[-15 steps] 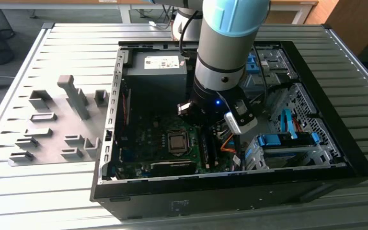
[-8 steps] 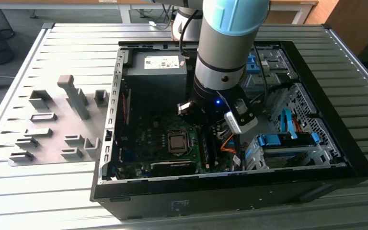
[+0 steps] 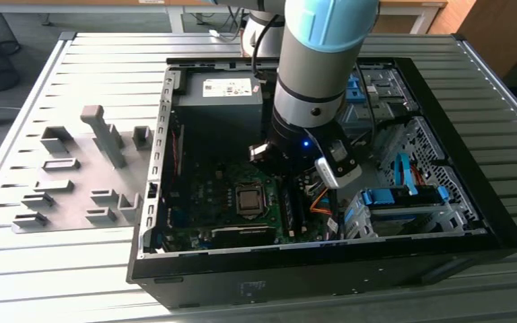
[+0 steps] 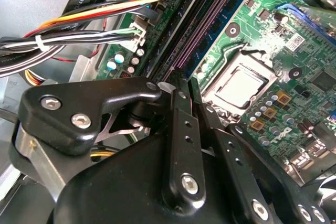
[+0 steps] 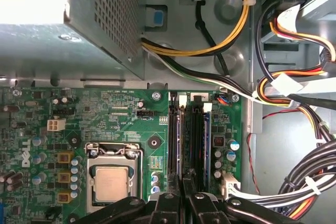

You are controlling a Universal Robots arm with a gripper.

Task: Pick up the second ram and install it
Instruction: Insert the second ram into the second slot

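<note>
One open computer case point(image 3: 474, 232) holds motherboard point(image 5: 126, 124) and gripper point(image 5: 184, 184).

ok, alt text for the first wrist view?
Looking down into an open PC case: the gripper sits over the RAM slots on the green motherboard, beside the bare CPU. The grey power supply lies past the board, with bundled cables running alongside.
</note>
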